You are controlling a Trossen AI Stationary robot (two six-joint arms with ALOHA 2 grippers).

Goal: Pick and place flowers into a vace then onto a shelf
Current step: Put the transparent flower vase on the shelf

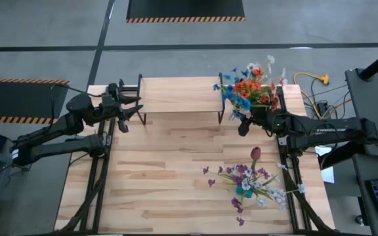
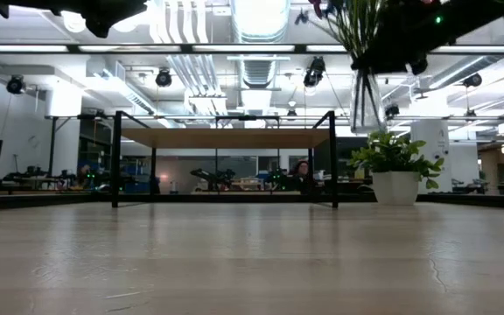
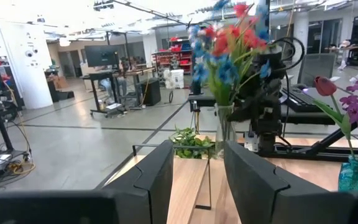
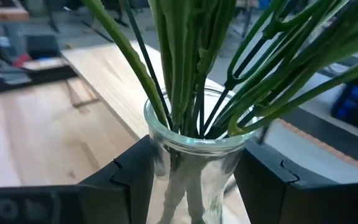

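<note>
Right hand clamped on a clear glass vase, one dark finger against each side of its round neck. Smooth, narrow, see-through glass, flared slightly at the rim. Packed with flowers: thin green plastic-looking stems crossing inside the mouth, orange and blue blooms fanned out above. Held clear of the desk, up beside the right end of the shelf, not resting on it. Shelf a flat pale wood board on thin black metal legs, at the far side of the desk. Desk of light planked wood, matte grain.

Second bunch standing toward the near right of the desk: purple and white blooms, one dark red bud, in a small teal container.

Leafy green plant in a white pot past the shelf's right legs.

Left hand hovering by the shelf's left end, fingers part-way apart, gripping nothing.
</note>
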